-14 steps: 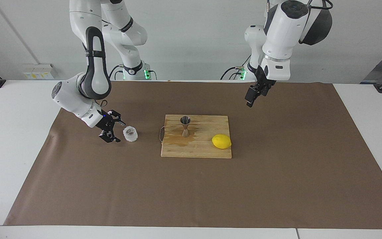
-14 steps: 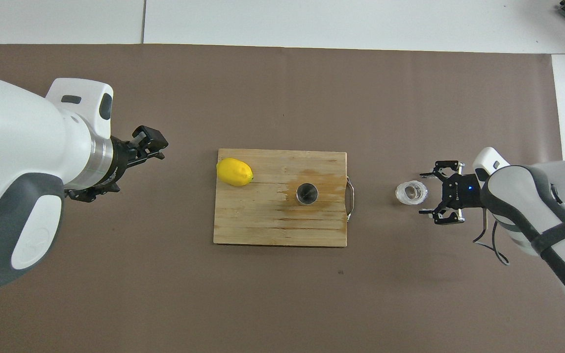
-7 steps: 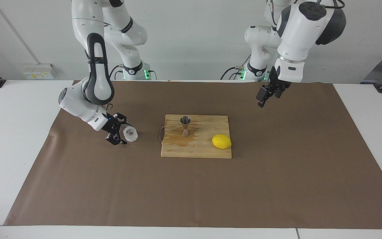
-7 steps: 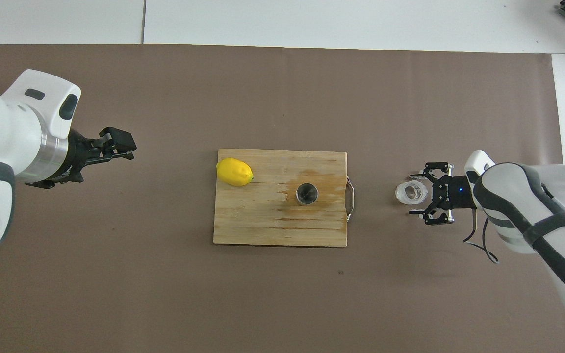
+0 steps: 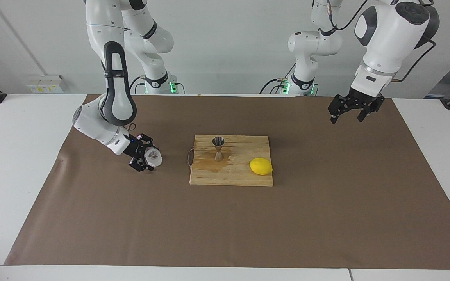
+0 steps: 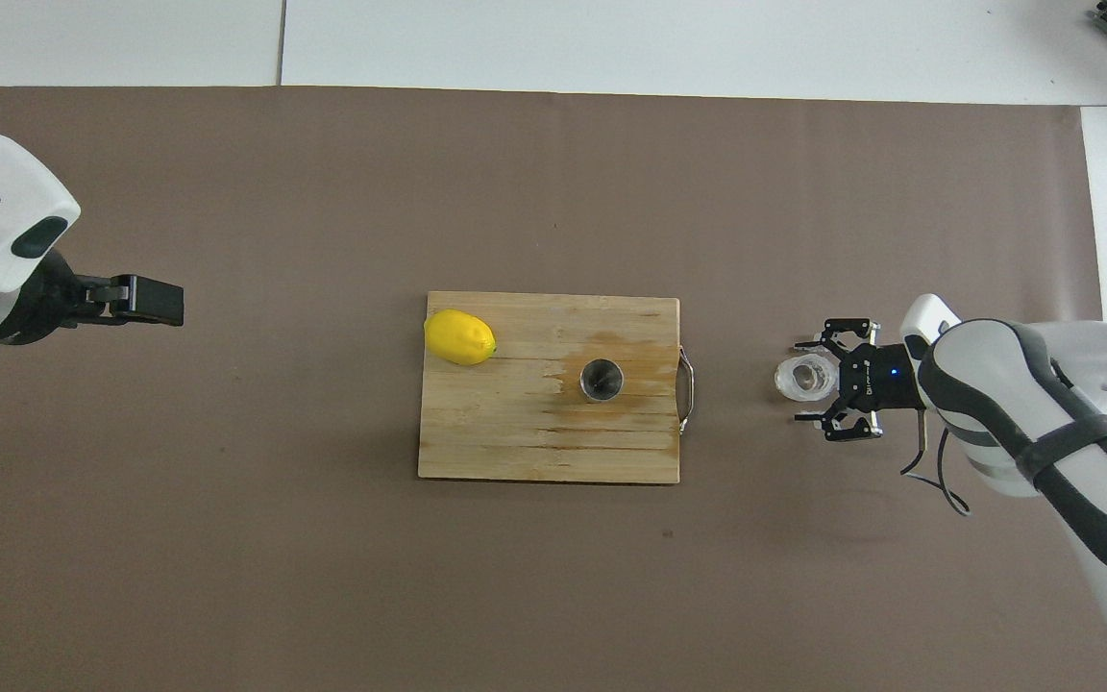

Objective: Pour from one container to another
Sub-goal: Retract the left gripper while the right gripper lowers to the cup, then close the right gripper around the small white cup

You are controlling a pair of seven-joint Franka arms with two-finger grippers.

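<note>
Reach for the glass cup; nothing poured yet.

The right hand (image 5: 143,158) sits low on the worktop (image 5: 225,218) with its fingers spread wide around the glass cup (image 5: 154,157), seemingly not yet closed on it, though contact is hard to judge. The jigger (image 5: 218,148) stands upright on the cutting board (image 5: 231,175), near a lemon (image 5: 260,166). The left hand (image 5: 349,109) waits raised, open and empty. Gripping, lifting, carrying and pouring remain.

lemon (image 5: 261,166) on wooden board (image 5: 240,175), brown mat (image 5: 225,226)
</note>
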